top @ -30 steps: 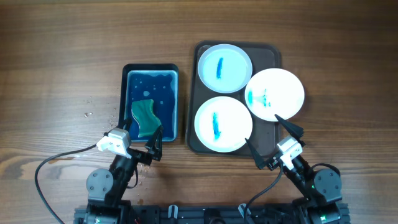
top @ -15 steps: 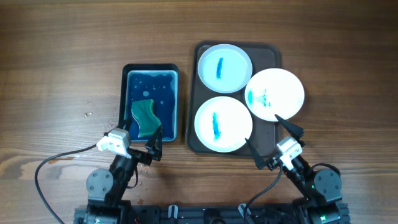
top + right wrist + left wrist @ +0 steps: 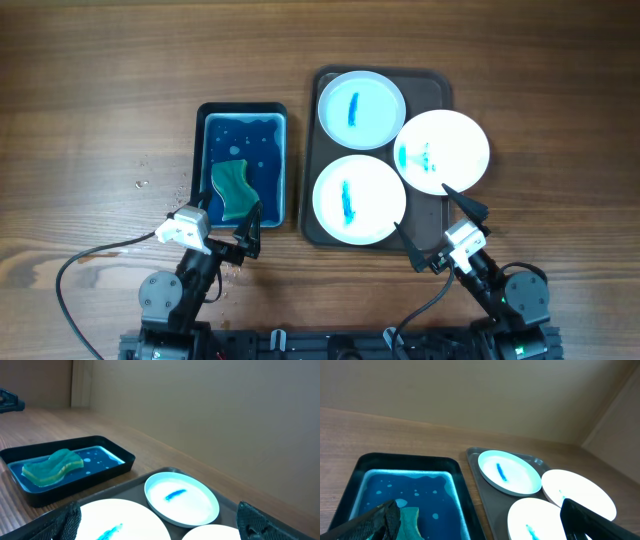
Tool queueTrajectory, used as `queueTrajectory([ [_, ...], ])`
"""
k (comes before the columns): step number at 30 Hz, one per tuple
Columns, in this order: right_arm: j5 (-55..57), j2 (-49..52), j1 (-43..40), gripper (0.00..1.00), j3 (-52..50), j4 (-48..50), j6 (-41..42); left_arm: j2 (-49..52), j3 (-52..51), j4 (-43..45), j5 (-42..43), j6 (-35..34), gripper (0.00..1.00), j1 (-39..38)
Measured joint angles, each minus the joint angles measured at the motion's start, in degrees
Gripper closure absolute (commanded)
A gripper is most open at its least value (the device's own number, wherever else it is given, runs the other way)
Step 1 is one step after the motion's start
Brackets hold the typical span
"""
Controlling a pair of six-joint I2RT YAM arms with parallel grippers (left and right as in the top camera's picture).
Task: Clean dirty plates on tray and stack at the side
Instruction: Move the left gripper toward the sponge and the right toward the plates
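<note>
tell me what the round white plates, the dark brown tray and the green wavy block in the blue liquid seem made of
Round white plates: likely glazed ceramic or melamine, glossy, light glaring off them. Dark brown rectangular tray: probably matte plastic, with a smooth moulded rim. Green wavy sponge: seemingly soft foam, by its dull, textured look.

The table is warm brown wood with darker streaky grain. The tray is dark brown. The far plate, the right plate and the near plate are white, each with a bright blue smear; the far one looks faintly bluish. The small tray is black, its liquid deep blue with paler spots, the sponge teal-green. The left fingers and right fingers are black.
</note>
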Motion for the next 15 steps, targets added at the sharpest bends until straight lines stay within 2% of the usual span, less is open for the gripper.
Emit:
queueTrajectory([
  [6, -1.79, 0.0, 0.0, 0.0, 0.02, 1.57, 0.52, 0.0, 0.0, 0.44, 0.15, -0.02, 0.0, 0.0],
  [10, -2.58, 0.15, 0.0, 0.0, 1.62, 0.7, 3.74, 0.0, -0.04, 3.63, 1.51, -0.02, 0.0, 0.02],
  [15, -2.89, 5.27, 0.0, 0.0, 13.18, -5.81, 9.79, 0.0, 1.33, 5.99, 2.82, 0.0, 0.0, 0.0],
])
